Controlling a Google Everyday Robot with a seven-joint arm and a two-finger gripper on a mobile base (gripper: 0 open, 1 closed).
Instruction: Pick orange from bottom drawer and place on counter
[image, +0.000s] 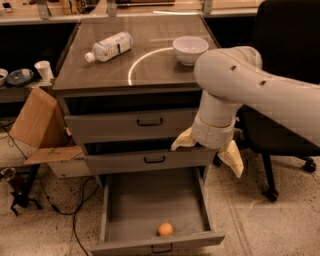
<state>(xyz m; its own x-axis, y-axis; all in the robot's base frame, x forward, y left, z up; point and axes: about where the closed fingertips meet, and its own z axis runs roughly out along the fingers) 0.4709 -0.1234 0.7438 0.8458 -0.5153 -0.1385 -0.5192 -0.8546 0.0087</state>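
The orange lies on the grey floor of the open bottom drawer, near its front panel and a little right of centre. My gripper hangs from the big white arm in front of the middle drawer's right end, above the open drawer's back right corner. Its two cream fingers are spread wide and hold nothing. The orange is well below it and to its left. The counter, glossy with a white arc, tops the cabinet.
A plastic bottle lies on its side and a white bowl stands on the counter. A cardboard box and cables sit on the floor at left. A black office chair stands at right, behind the arm.
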